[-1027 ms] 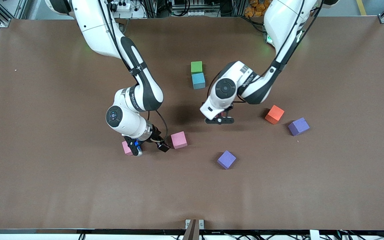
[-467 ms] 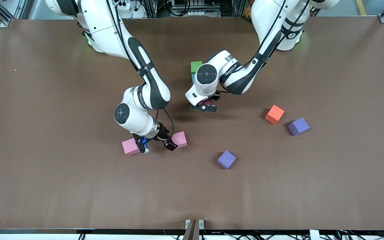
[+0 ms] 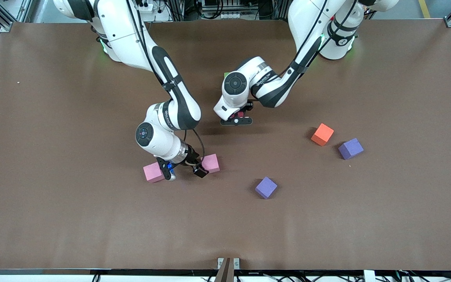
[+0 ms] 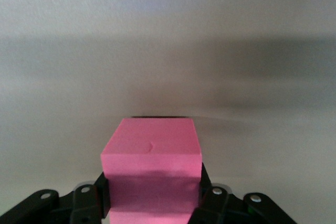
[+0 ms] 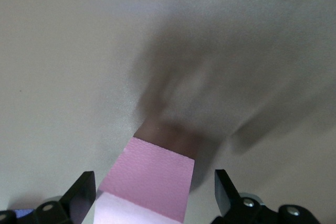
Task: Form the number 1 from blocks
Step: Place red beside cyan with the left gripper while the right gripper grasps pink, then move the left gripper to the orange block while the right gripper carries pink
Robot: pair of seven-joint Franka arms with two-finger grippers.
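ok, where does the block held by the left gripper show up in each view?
Front: red block, mostly hidden under the left gripper.
Left wrist: red block low centre, clamped between the fingers.
Right wrist: absent; paler pink block at the open right gripper instead.
Shared landmark: left gripper, front and left wrist.

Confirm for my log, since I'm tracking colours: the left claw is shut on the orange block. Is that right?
Not quite. The left claw is shut on the red block, as the left wrist view shows. The orange block lies on the table, apart from both claws.
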